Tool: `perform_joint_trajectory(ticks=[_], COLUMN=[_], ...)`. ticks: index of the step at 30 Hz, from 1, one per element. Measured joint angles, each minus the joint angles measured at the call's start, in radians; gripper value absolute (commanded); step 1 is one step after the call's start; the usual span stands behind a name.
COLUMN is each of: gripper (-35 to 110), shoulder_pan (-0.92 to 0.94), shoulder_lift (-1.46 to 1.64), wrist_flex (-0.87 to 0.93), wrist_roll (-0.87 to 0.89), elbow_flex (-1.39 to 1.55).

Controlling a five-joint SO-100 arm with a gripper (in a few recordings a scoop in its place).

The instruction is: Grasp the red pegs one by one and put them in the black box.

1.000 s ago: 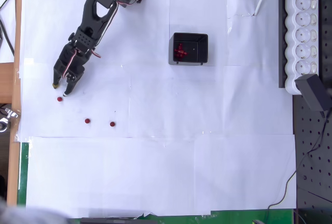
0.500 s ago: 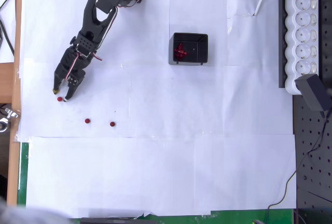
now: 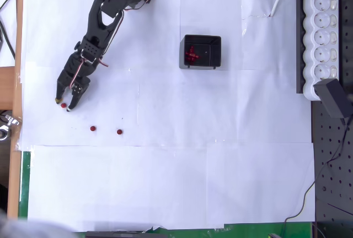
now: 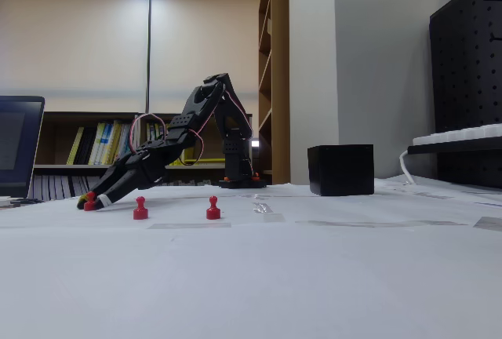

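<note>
White paper covers the counter (image 3: 165,183) in the overhead view. The black arm reaches down-left, its gripper (image 3: 63,104) low at the paper's left edge, fingers spread with one red peg (image 3: 63,105) between the tips. Two more pegs (image 3: 92,129) (image 3: 119,131) lie to the right, well apart from the box (image 3: 202,51), which holds a cluster of red pegs (image 3: 191,54). A power strip (image 3: 323,34) lies at the right edge.

From the fixed view, the gripper (image 4: 92,200) touches down around the leftmost peg (image 4: 91,200); two pegs (image 4: 140,208) (image 4: 212,208) stand upright beside it, and the box (image 4: 340,169) sits farther right.
</note>
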Motion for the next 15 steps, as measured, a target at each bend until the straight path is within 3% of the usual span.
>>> perform_joint_trajectory(ticks=[15], gripper=[0], shoulder_pan=[0.0], shoulder_lift=[0.0], wrist_flex=[-0.002], wrist_roll=[0.0], elbow_flex=[-0.002])
